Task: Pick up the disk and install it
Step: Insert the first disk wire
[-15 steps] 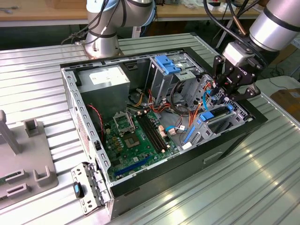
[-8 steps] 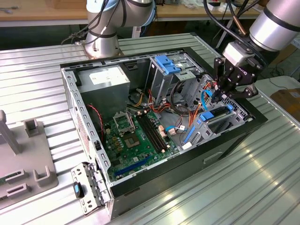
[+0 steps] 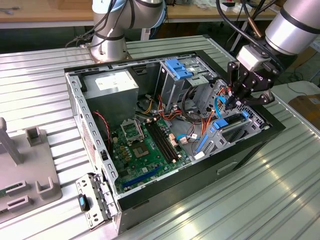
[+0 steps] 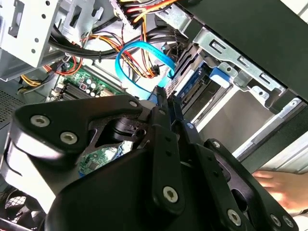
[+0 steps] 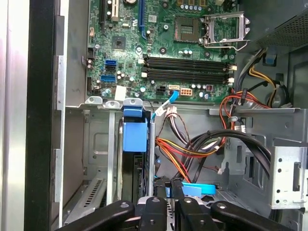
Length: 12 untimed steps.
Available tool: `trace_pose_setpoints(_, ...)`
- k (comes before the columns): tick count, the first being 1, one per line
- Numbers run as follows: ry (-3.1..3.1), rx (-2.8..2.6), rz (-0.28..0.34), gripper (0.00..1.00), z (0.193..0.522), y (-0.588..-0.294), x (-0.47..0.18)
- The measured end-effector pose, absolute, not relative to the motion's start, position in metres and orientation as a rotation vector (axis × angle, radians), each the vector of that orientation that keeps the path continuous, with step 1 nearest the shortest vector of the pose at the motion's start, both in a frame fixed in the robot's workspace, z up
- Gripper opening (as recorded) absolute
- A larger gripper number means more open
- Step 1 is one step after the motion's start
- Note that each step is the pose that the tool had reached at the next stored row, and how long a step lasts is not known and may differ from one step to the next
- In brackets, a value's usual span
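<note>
The gripper (image 3: 231, 102) is hovering over the open computer case (image 3: 165, 190), apparently holding the light-blue cable, just beside the disk (image 5: 134, 144) sitting in its bay.

**Shiny Metal, Smooth Plastic**

The ribbed silvery metal table (image 3: 280, 200) looked shiny and caught the light. The black metal computer case (image 3: 200, 180) was dull outside, and its bare grey metal walls inside looked smooth. The flat green circuit board (image 5: 159, 43) had a soft shine. The flat disk (image 5: 134, 137) had bright blue plastic rails that looked smooth. The thin light-blue flat cable (image 4: 129, 50) was glossy plastic. The black gripper (image 4: 168, 108) looked hard, smooth and dull, with small bright metal screws. The round silvery robot arm (image 3: 295, 22) gleamed. The grey blocky stand (image 3: 37, 172) looked like dull plastic.
</note>
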State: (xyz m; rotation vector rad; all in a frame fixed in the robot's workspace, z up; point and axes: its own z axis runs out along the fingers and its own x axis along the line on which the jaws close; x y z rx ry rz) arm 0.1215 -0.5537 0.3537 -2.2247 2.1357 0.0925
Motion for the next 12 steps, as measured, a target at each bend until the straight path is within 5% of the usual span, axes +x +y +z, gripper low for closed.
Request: trace_pose_setpoints(12, 2.153, -2.243, 0.057, 0.16, 0.3537, -0.5637, 0.1215)
